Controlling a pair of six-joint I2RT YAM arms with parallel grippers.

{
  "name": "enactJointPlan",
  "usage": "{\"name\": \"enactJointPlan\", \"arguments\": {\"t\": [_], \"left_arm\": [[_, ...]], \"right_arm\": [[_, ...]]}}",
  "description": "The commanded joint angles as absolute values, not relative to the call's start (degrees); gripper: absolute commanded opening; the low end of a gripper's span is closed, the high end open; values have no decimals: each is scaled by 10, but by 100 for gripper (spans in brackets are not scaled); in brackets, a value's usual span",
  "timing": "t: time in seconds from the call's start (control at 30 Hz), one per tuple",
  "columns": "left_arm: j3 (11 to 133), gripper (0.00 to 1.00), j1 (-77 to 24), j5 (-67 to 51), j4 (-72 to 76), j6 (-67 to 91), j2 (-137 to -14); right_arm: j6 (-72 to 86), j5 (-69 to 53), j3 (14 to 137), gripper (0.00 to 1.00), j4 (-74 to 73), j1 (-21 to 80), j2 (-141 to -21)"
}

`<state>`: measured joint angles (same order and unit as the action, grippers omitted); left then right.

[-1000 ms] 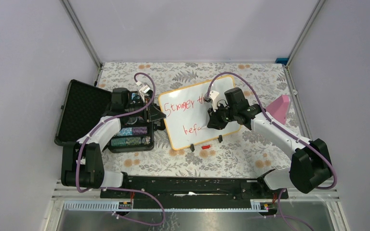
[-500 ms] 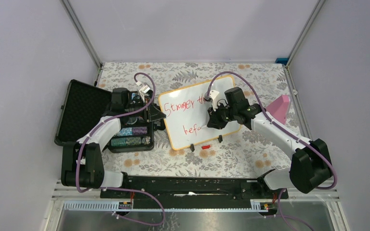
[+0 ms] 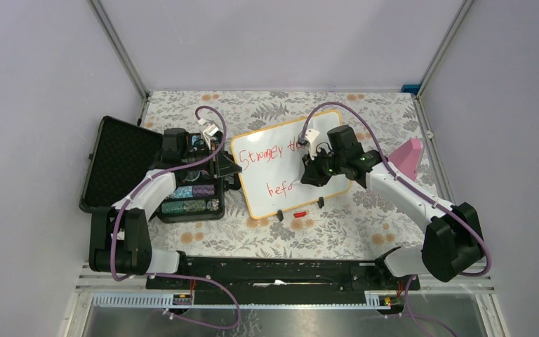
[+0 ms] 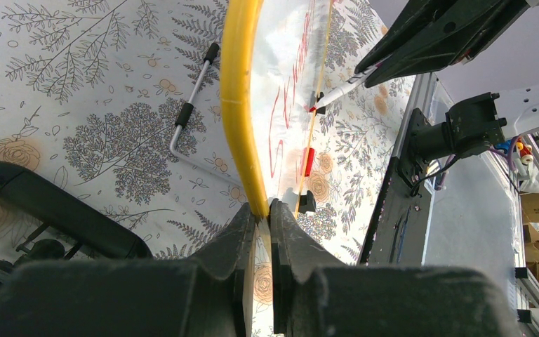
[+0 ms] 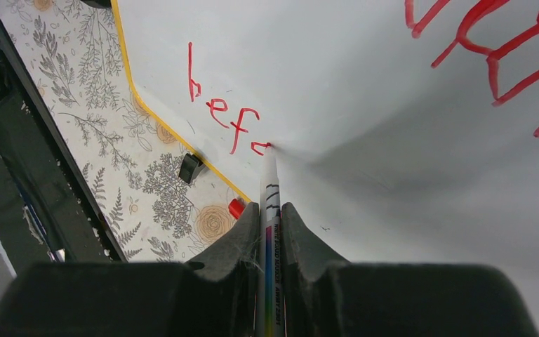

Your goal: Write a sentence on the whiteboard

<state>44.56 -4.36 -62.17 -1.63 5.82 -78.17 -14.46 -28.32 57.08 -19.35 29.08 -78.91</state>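
The whiteboard (image 3: 274,175) lies mid-table with a yellow frame and red writing, "Stronger th" above and "bef" with a started letter below. My left gripper (image 3: 233,167) is shut on the board's left frame edge (image 4: 242,126). My right gripper (image 3: 314,170) is shut on a white whiteboard marker (image 5: 269,210). The marker's red tip touches the board just after "bef" (image 5: 224,116). The marker also shows in the left wrist view (image 4: 337,90). The red marker cap (image 3: 299,213) lies on the table just below the board, beside a black clip foot (image 3: 279,215).
An open black chip case (image 3: 123,168) with rows of chips stands left of the board, under my left arm. A pink object (image 3: 408,158) sits at the right. A metal L-shaped rod (image 4: 189,112) lies on the floral tablecloth by the board.
My right gripper with the marker has shifted slightly up and right along the lower line of writing. The left arm and the board have not moved.
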Motion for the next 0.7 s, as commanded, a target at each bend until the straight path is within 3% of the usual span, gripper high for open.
{"name": "enactJointPlan", "arguments": {"t": [0.0,0.67], "left_arm": [[457,0,-46,-606,-17,20,-782],[458,0,-46,-608,-18,20,-775]], "right_arm": [[-143,-305,590,0,-177,287,-781],[-158,-309,571,0,-221,261,-742]]}}
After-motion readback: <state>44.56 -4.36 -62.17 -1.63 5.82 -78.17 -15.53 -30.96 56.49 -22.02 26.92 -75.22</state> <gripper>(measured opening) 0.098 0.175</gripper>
